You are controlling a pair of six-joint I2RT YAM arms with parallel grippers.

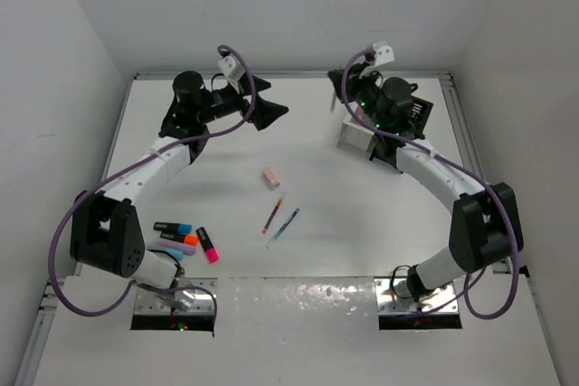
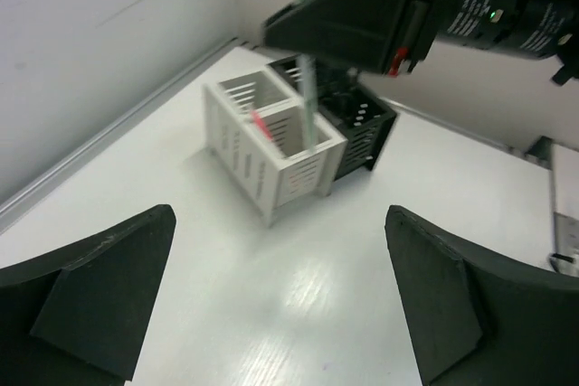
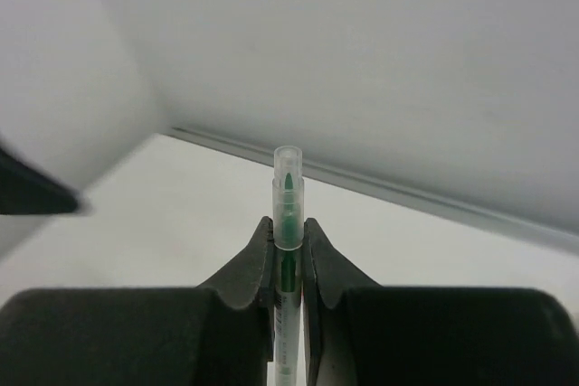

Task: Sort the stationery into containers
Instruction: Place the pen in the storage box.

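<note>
**Right tool has green pen high in the air**

Right tool (image 3: 288,234) is pinched on a thin green pen with clear cap (image 3: 288,178), held upright. In the left wrist view the pen's lower end lines up with the opening of the white slatted square organiser (image 2: 271,155), frame centre, but is in the air well above it. The black slatted organiser (image 2: 362,128) touches it on the right. A pink pen (image 2: 261,124) leans inside the white one. Left tool (image 2: 280,300) is spread wide. On the desk (image 1: 362,223): pink eraser block (image 1: 270,177), red pen (image 1: 273,215) and blue pen (image 1: 284,226) mid-frame, stubby highlighters (image 1: 185,240) lower left.
</note>
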